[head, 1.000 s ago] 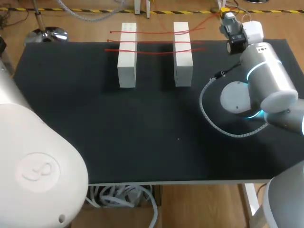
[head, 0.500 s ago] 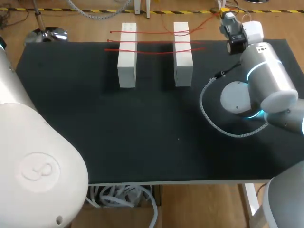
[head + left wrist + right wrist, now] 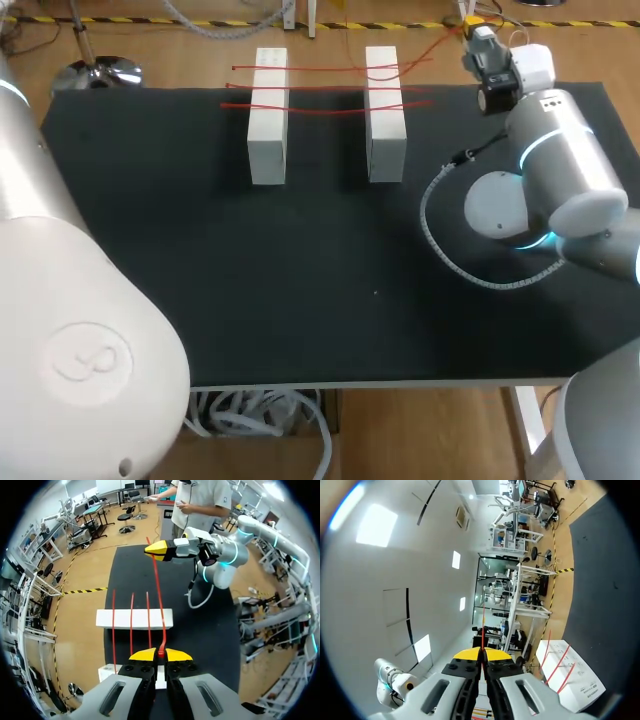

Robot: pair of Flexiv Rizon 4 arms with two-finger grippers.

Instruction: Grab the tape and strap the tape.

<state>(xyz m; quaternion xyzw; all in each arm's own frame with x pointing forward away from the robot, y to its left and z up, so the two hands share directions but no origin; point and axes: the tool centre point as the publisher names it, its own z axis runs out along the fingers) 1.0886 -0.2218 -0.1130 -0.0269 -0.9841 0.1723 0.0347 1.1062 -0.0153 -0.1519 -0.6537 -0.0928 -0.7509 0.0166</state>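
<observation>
**Head view:** On the black tabletop (image 3: 300, 280), a left block (image 3: 268, 130) and a right block (image 3: 385, 130) are standing side by side near the far edge. Loose tapes (image 3: 325, 108) are lying across both of them. The right arm (image 3: 560, 160) is coming in from the right. Its right pincer (image 3: 470, 22) is hanging beyond the far edge, off to the right of the right block. From here it cannot be told whether its tips are together. The left arm (image 3: 70, 320) is filling the near left corner, with its pincer out of sight.

**Left wrist view:** The left pincer (image 3: 161, 655) is clamping its yellow tips on one end of the red tape (image 3: 157, 600). The red tape is running slack ahead over the right block to the right pincer, whose yellow tips are pinching the other end. Three loose tapes are lying across the right block beside the held one, each apart from the next. A corner of the left block is showing just under the left pincer.

**Right wrist view:** The right pincer is gripping the red tape with its tips pressed together. The tape is running out ahead from between them as a thin line. A white block striped with tape is lying on the tabletop beside the pincer, but which of the two blocks it is cannot be told.
</observation>
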